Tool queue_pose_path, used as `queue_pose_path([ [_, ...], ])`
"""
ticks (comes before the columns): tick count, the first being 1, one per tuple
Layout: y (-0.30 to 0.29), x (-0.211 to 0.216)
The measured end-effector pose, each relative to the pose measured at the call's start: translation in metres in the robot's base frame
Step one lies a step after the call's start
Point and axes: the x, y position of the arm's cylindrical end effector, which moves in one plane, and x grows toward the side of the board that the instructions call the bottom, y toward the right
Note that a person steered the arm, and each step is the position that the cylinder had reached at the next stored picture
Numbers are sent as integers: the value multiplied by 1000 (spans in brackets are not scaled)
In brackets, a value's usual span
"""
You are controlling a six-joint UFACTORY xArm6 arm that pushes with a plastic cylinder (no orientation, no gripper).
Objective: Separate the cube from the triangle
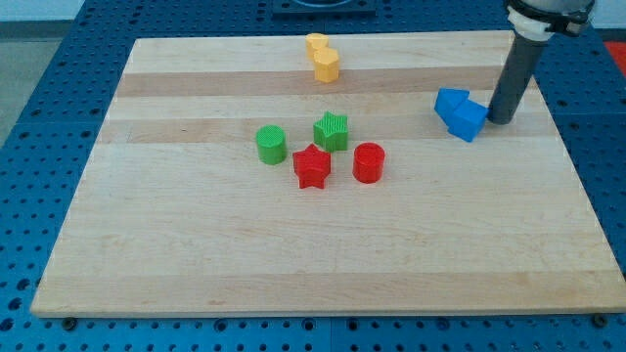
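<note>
A blue cube (469, 120) and a blue triangle (450, 101) lie pressed together near the right side of the wooden board (196, 264). The triangle is on the cube's upper left. My tip (501, 121) stands on the board just right of the cube, touching or nearly touching its right face. The dark rod rises from there toward the view's top right.
Two yellow blocks (316, 44) (327, 66) sit together near the top edge. A cluster lies mid-board: a green cylinder (271, 144), a green star (332, 131), a red star (312, 167) and a red cylinder (368, 162). A blue perforated table surrounds the board.
</note>
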Motion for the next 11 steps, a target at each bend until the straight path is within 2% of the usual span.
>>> queue_pose_path([
  [3, -13, 22],
  [6, -11, -4],
  [9, -61, 29],
  [11, -83, 31],
])
